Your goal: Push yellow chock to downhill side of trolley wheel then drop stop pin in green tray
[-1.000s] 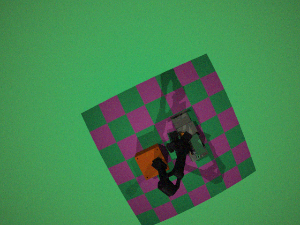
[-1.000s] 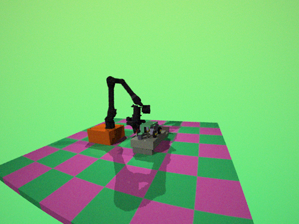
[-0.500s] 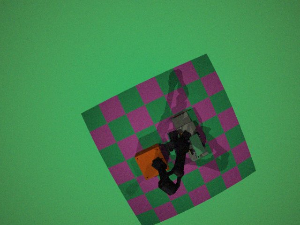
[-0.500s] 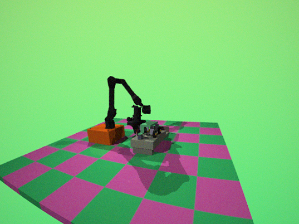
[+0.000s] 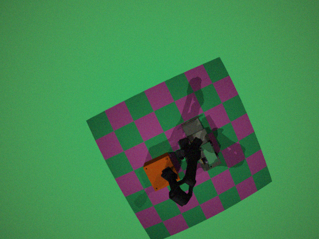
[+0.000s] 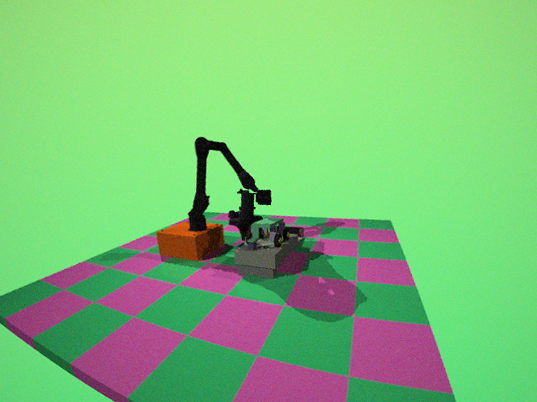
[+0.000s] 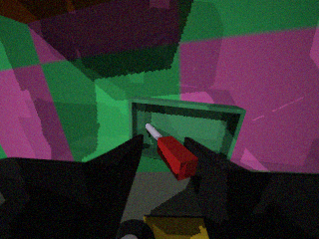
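Note:
My gripper (image 6: 247, 238) (image 7: 163, 139) is open above the green tray (image 7: 189, 105). The stop pin (image 7: 176, 156), with a red head and pale shaft, lies slanted between the spread fingers, its head near the right finger and its shaft pointing over the tray. Whether it touches a finger or the tray cannot be told. The trolley (image 5: 210, 151) (image 6: 267, 227), green on top, stands on the grey ramp (image 5: 193, 127) (image 6: 254, 258) beside the gripper. A yellow part, probably the chock (image 7: 176, 229), shows beside a dark wheel at the bottom of the wrist view; its contact with the wheel cannot be judged.
The orange base box (image 5: 159, 172) (image 6: 176, 243) carries the arm and stands beside the tray and ramp. The arm hides much of the tray area in the top view. The trolley and ramp are close beside the gripper.

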